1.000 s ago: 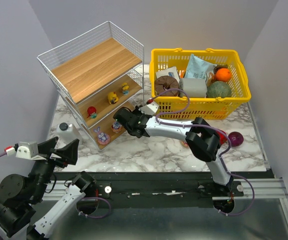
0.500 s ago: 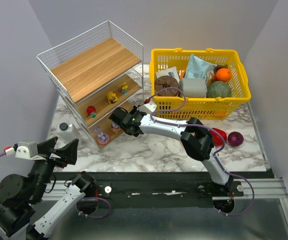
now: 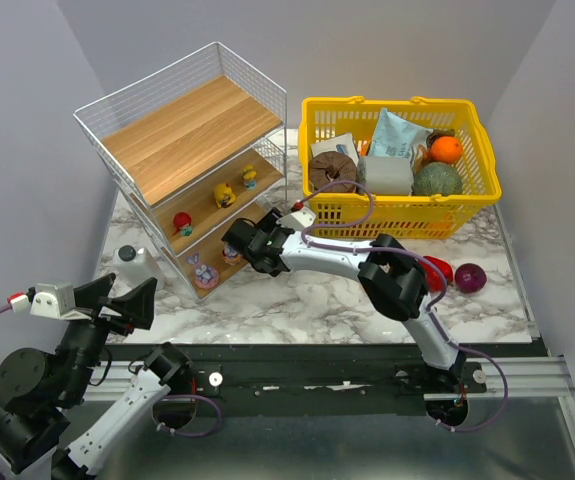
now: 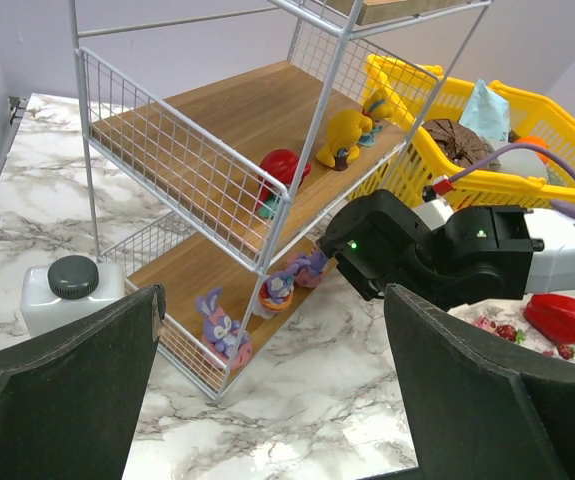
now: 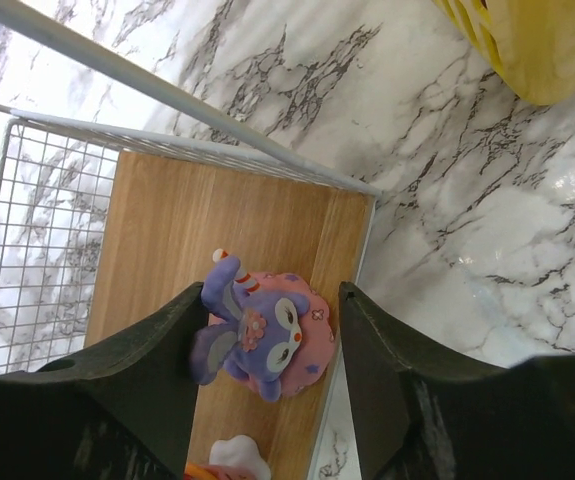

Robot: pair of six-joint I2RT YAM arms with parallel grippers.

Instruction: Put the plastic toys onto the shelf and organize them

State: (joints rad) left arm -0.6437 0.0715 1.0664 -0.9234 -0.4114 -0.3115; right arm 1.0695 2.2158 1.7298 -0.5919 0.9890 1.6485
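My left pincer (image 4: pixel 272 300) is held high over the near edge of the counter (image 3: pixel 317 290), jaws spread wide, holding nothing. Just beyond it a white bottle (image 4: pixel 67 292) stands beside the shelf (image 3: pixel 182 125). On the shelf's bottom board sit a purple rabbit toy (image 4: pixel 217 322) and a pink-and-orange toy (image 4: pixel 279 288). Next to them my right pincer (image 5: pixel 272 300) reaches in, jaws parted either side of a purple-and-pink bunny toy (image 5: pixel 262 340) resting near the board's front edge. The middle board carries 1 red toy (image 4: pixel 282 170), a yellow duck toy (image 4: pixel 342 135) and a smaller yellow toy (image 4: pixel 377 105). Farther right stands the yellow basket (image 3: pixel 397 212).
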